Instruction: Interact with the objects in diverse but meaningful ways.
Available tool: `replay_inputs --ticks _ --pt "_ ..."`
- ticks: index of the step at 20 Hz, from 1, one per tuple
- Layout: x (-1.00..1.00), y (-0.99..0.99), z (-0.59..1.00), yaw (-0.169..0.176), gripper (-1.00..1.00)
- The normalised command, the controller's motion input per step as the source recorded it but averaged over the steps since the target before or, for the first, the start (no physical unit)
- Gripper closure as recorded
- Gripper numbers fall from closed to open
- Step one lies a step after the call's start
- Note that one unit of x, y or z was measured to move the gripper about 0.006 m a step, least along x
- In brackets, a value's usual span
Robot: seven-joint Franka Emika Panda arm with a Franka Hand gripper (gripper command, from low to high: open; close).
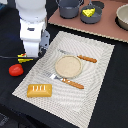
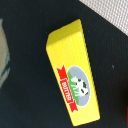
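Gripper (image 1: 31, 54) jaw state: open. It hangs directly over the yellow red-marked butter packet (image 2: 72, 77), which lies flat on the black cloth, just beside the striped placemat (image 1: 95, 60). Round red tomato (image 1: 16, 70) near packet.

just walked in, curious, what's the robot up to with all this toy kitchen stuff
The arm's end effector is down over the yellow red-marked packet, which lies on the dark cloth beside the placemat. Its fingers are open, not grasping anything. The red tomato sits nearby, the bread loaf on the placemat, and the cheese wedge in a bowl at the back.
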Motion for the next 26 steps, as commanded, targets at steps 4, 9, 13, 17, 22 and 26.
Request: replay_inputs --ticks 4,9,13,17,22,26 --pt "-0.71 -0.12 -0.11 0.072 -1.00" --pt "-0.71 -0.12 -0.14 0.064 -1.00" --pt "-0.72 -0.07 -0.18 0.057 -1.00" --pt "-0.61 -0.05 -0.24 0.058 -1.00" --pt "-0.54 -0.04 -0.28 0.061 -1.00" --pt "-0.54 -0.03 -0.32 0.063 -1.00"
